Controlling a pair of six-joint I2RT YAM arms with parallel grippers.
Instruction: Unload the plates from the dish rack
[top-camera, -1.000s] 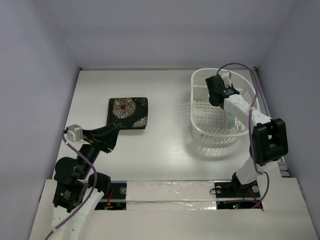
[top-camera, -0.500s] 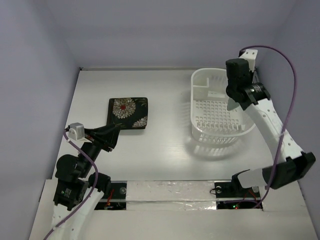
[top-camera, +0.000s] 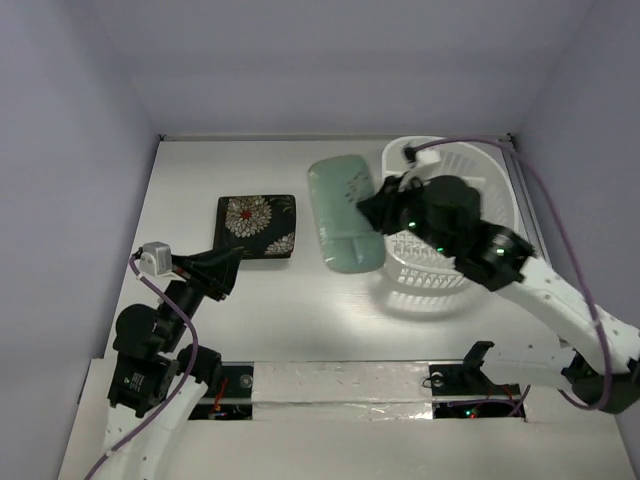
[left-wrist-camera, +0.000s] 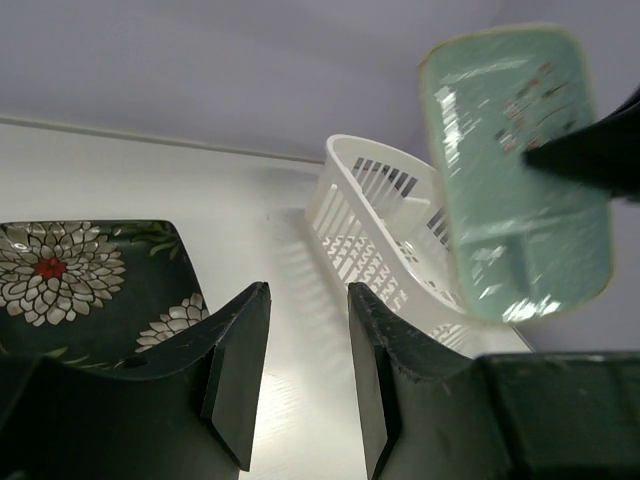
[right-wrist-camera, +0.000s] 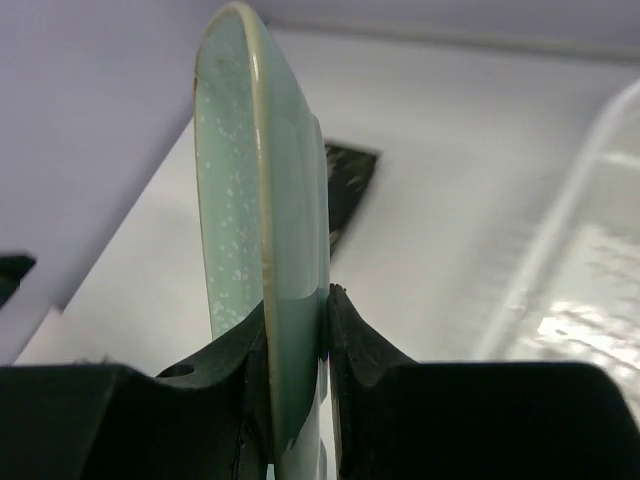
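Observation:
My right gripper (top-camera: 372, 208) is shut on the pale mint-green plate (top-camera: 343, 215), holding it by its edge in the air just left of the white dish rack (top-camera: 450, 265). The right wrist view shows the plate (right-wrist-camera: 262, 210) edge-on between the jaws (right-wrist-camera: 297, 320). The left wrist view shows the plate (left-wrist-camera: 515, 170) lifted in front of the rack (left-wrist-camera: 370, 215). A square black flower-pattern plate (top-camera: 257, 226) lies flat on the table, left of centre, also in the left wrist view (left-wrist-camera: 85, 280). My left gripper (top-camera: 230, 262) is open and empty just beside that plate's near left corner.
The rack stands at the far right of the white table (top-camera: 300, 290), close to the right wall. No plates show inside it. Walls close the table on the left, back and right. A taped ledge (top-camera: 340, 385) runs along the near edge.
My right arm has lifted the mint-green plate out of the rack and swung it left over the table. The left arm has barely moved.

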